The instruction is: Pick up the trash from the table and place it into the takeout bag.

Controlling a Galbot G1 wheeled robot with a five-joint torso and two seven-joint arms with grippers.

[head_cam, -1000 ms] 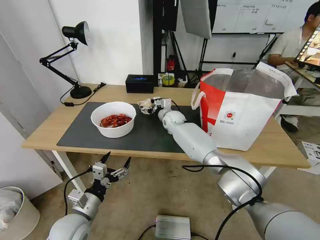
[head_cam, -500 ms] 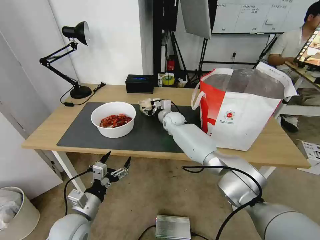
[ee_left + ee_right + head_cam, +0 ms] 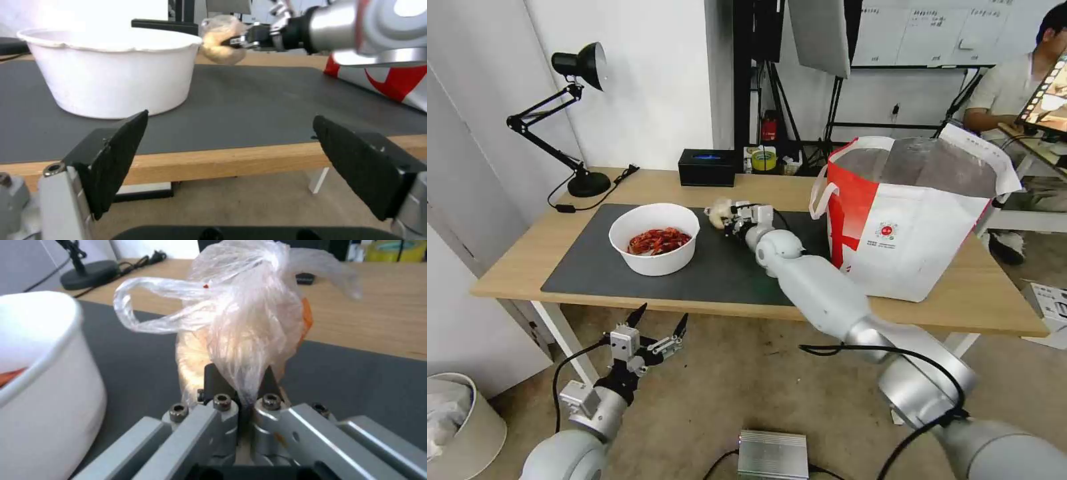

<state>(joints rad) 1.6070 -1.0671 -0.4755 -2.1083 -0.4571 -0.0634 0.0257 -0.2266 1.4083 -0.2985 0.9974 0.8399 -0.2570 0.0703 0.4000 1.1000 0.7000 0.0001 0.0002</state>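
Clear plastic bag [image 3: 240,326] pinched in the right gripper [image 3: 240,390] above the grey mat [image 3: 720,267].
At the head view's centre, the fingers are pressed together on the bag, lifted just right of the white bowl [image 3: 654,238] and left of the tote [image 3: 914,213]. At lower left, the left gripper [image 3: 660,323] is held in front of the table [image 3: 974,300] edge, fingers spread wide.
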